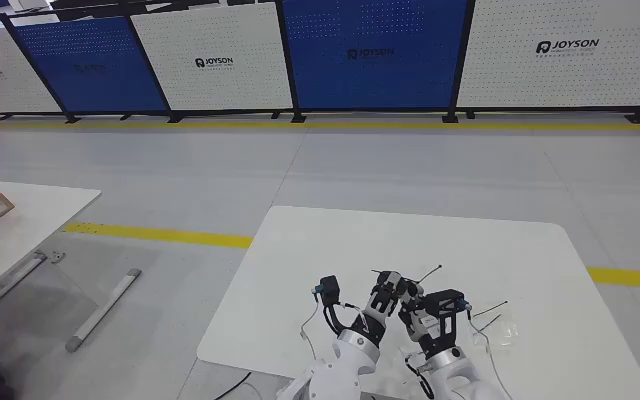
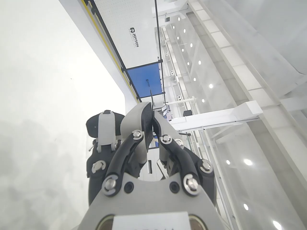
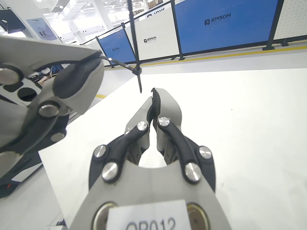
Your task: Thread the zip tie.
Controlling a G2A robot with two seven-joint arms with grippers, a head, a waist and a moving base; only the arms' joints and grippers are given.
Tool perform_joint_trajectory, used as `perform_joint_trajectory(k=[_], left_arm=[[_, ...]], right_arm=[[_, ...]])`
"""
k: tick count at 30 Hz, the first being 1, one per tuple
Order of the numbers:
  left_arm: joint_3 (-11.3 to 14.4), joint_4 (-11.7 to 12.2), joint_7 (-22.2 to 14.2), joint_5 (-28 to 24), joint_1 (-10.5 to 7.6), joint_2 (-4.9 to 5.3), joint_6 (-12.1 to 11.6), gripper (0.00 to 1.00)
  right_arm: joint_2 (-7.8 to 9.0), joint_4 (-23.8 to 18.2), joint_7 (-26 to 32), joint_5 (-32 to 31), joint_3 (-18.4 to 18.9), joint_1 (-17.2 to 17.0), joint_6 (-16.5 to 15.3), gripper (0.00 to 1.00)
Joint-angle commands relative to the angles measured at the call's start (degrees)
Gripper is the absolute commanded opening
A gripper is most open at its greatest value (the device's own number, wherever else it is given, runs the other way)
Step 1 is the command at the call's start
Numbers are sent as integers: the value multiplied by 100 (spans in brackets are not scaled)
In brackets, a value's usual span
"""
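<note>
A thin black zip tie [image 3: 124, 66] hangs in the air over the near part of the white table [image 1: 480, 250]. My left gripper [image 3: 97, 54] is shut on its strap; in the left wrist view the strap pokes out past the closed fingertips [image 2: 150, 118]. The strap runs to the head [image 3: 137, 70]. The tail passes through the head, with the long part rising away and a short tip [image 3: 140, 88] sticking out. My right gripper [image 3: 153, 99] is shut with nothing between its fingers, its tips just short of that tail tip. In the top view both grippers [image 1: 398, 285] [image 1: 428, 302] sit close together.
Loose zip ties [image 1: 490, 312] and a clear plastic bag [image 1: 503, 331] lie on the table right of the arms. The table's left edge [image 1: 235, 290] is near. A second white table [image 1: 40, 210] stands far left. Blue and white fence panels [image 1: 370, 50] line the back.
</note>
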Motion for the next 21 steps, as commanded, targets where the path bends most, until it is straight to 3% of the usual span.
perform_joint_trajectory(k=[1,5,9,21], left_arm=[[-16,19,66,-2,-6,-4,43,0],[-48,131,157,-107,-65,-22,179,0],[-48,177,187,-139,-111,-33,221,0],[-8,201,176,-83,-138,-43,274,0]], right_arm=[[0,-5,-26,30,7,-14,-9,0],[8,-16,-73,159,90,-62,-43,0],[23,0,-51,195,171,-100,-93,21],[35,-93,-3,158,191,-133,-96,24]])
